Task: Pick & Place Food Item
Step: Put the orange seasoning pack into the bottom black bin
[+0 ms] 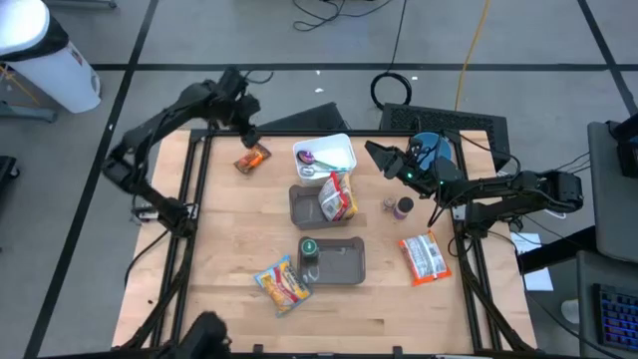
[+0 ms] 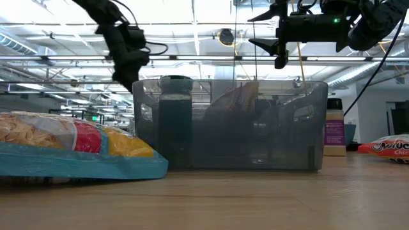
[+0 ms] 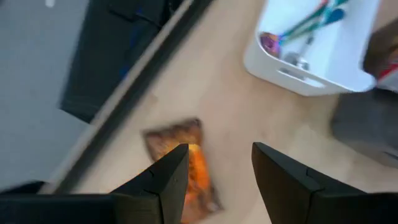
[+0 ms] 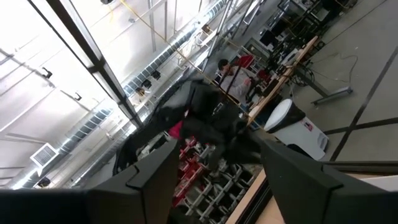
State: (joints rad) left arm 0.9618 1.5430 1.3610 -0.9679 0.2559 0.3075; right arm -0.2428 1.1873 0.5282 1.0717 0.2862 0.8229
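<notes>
Snack packets lie in several spots on the wooden table [image 1: 229, 239]. An orange-brown snack packet [image 1: 252, 159] sits near the far left corner, flat on the wood, just beside the white tray [image 1: 339, 152], which holds what look like utensils (a spoon among them). The left gripper [image 1: 246, 133] hovers over that packet with its fingers [image 3: 163, 180] parted and nothing between them; in the left wrist view the packet [image 3: 186, 165] shows partly behind one finger and partly in the gap.

A red and yellow packet [image 1: 338, 196] stands upright in the grey bin [image 1: 302, 209] at the middle of the table. A second grey bin [image 1: 344, 262] lies toward the near edge, with a green-lidded jar [image 1: 309, 247] at its left end. Beside it, nearer the near edge, lies a blue-edged chip bag [image 1: 281, 283], which fills the left foreground of the low view [image 2: 70, 150]. An orange and white packet [image 1: 424, 257] rests by the right edge, and a small dark-labelled bottle [image 1: 403, 206] stands farther back along that edge.

The right gripper [image 1: 381, 160] is raised above the far right part of the table, its fingers [image 2: 263, 45] spread apart and empty (its wrist camera looks out into the room rather than at the table).
</notes>
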